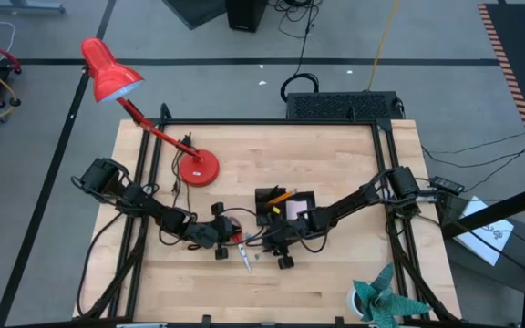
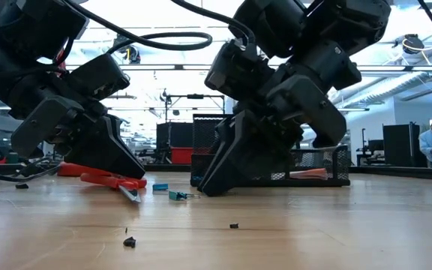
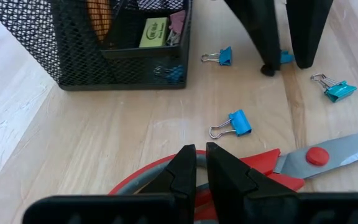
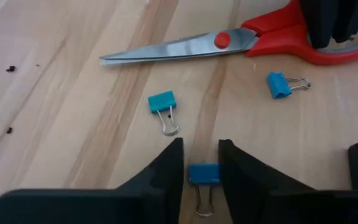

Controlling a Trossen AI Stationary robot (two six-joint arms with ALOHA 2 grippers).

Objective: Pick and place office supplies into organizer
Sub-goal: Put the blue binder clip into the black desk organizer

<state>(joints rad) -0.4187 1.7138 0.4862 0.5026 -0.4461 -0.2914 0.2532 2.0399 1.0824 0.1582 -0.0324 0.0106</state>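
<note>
Right claw [image 4: 201, 163]: narrow, fingertips straddling a blue clip [image 4: 202, 174] on the surface [image 4: 73, 124], frame centre.
Left claw [image 3: 200, 163]: nearly closed on the scissors [image 3: 303, 158] handle.
Organizer [image 3: 73, 56]: holds pencils, notes.
Left: scissors, four clips outside.

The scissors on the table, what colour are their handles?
Red. The scissors show it best in the right wrist view, with silver blades and a red pivot screw.

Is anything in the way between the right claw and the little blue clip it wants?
No. The right gripper already has that blue clip sitting between its open fingers on the table. Nothing lies between them; the other clips and scissors lie apart.
</note>
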